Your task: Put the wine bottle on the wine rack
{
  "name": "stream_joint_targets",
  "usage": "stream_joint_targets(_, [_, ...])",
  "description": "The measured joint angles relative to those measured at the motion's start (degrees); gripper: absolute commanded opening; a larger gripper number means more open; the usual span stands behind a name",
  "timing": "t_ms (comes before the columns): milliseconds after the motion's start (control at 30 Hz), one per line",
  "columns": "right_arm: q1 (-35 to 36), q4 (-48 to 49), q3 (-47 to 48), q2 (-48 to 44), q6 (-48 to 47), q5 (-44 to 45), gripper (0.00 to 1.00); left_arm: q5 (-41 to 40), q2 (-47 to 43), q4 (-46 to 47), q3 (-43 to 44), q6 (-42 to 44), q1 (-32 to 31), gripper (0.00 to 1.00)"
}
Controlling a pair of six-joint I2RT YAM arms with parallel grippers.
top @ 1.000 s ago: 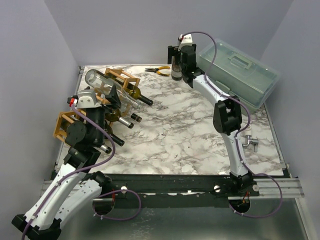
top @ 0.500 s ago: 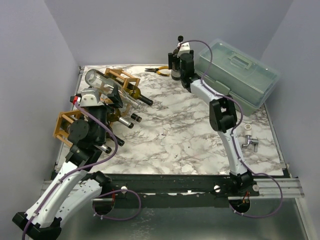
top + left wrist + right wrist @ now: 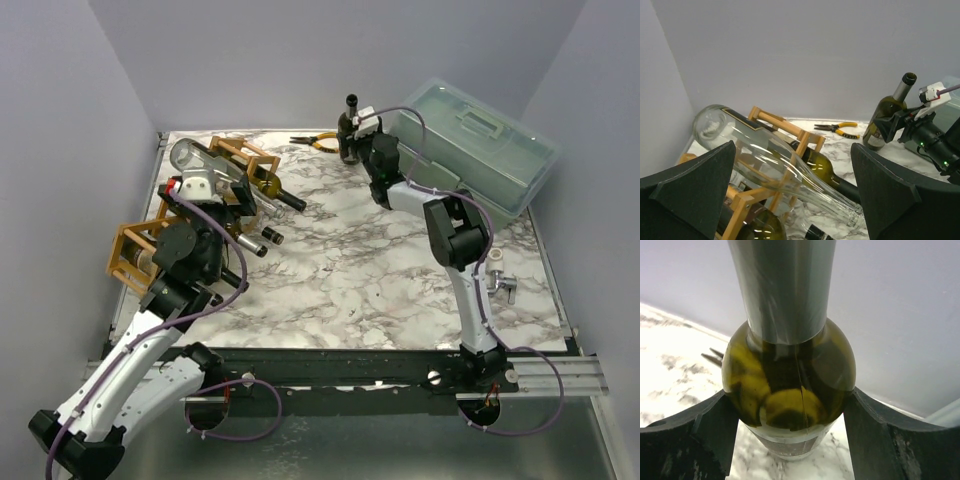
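The wine bottle (image 3: 349, 128), dark green with a grey neck, stands upright at the back of the marble table. It fills the right wrist view (image 3: 790, 380). My right gripper (image 3: 356, 138) is around its shoulder, and both dark fingers (image 3: 700, 435) touch its sides. The wine rack (image 3: 243, 158), a lattice of light-brown sticks, sits at the left with a clear bottle (image 3: 195, 163) and green bottles (image 3: 272, 189) lying in it. My left gripper (image 3: 232, 196) hovers open above the rack (image 3: 785, 131), with nothing between its fingers.
A pale green plastic toolbox (image 3: 480, 140) stands at the back right, just beyond the right arm. Yellow-handled pliers (image 3: 318, 141) lie left of the upright bottle. A small white and metal fitting (image 3: 497, 283) lies near the right edge.
My right gripper has dropped lower onto the upright bottle and its fingers have come in against the glass. The left arm has shifted a little to the right over the rack.
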Motion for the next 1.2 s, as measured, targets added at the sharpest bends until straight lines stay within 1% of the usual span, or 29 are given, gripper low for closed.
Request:
stream_joint_targets(100, [0.0,4.2,-9.49,-5.25,-2.23,-3.39,0.0,0.81,2.49,-4.52,2.82,-3.15,0.0,0.99])
stream_joint_targets(233, [0.39,9.49,-24.61,-14.29,-5.4,-7.02,0.0,5.99,6.69,-16.33,12.17,-9.64,0.0,0.99])
stream_joint_targets(267, [0.5,10.88,-28.94,-16.98,-6.27,-8.02,0.0,6.91,7.15,-17.97,14.03,-10.71,0.0,0.99])
stream_joint_targets(400, [1.68,14.73,-44.28,-27.21,-11.06,-11.8,0.0,15.63,9.16,-27.45,22.64,-18.51,0.02,0.94])
stream_joint_targets(467, [3.19,15.63,-51.08,-32.15,-14.84,-14.34,0.0,21.92,10.56,-31.39,25.92,-22.73,0.24,0.9])
stream_joint_targets(533, [5.6,15.47,-56.83,-36.74,-20.28,-16.72,0.0,28.37,12.02,-34.4,27.67,-26.69,0.26,0.88])
stream_joint_targets(600, [8.9,14.16,-61.7,-41.22,-26.77,-18.69,0.0,35.6,13.94,-37.16,29.05,-30.67,0.31,0.82])
stream_joint_targets(700, [13.73,11.43,-67.32,-47.39,-34.67,-20.28,0.0,44.52,17.38,-39.47,29.59,-35.56,0.31,0.78])
stream_joint_targets(767, [16.22,9.49,-70.51,-51.63,-38.58,-21.9,0.0,50.36,20.48,-41.18,29.35,-39.26,0.31,0.73])
stream_joint_targets(867, [17.92,6.21,-74.4,-57.94,-42.66,-23.65,0.0,54.16,23.87,-42.23,28.17,-42.03,-0.15,0.71])
stream_joint_targets(933, [18.12,4.02,-76.28,-61.51,-44.33,-24.55,0.0,55.36,25.27,-43.15,26.95,-43.39,-1.14,0.7])
stream_joint_targets(1000, [18.25,2.01,-77.59,-64.32,-45.75,-25.16,0.0,55.19,27.17,-45.05,25.83,-43.82,-4.5,0.68])
stream_joint_targets(1100, [18.64,-0.28,-78.4,-66.49,-47.41,-25.42,0.0,54.14,29.33,-47.25,25.79,-43.6,-8.76,0.61])
stream_joint_targets(1133, [18.73,-1.05,-78.42,-66.86,-47.82,-25.4,0.0,53.48,30.12,-47.78,25.79,-43.43,-9.88,0.6])
stream_joint_targets(1200, [19.12,-2.62,-78.42,-67.63,-48.76,-25.4,0.0,52.65,31.76,-48.72,25.79,-43.19,-11.28,0.54])
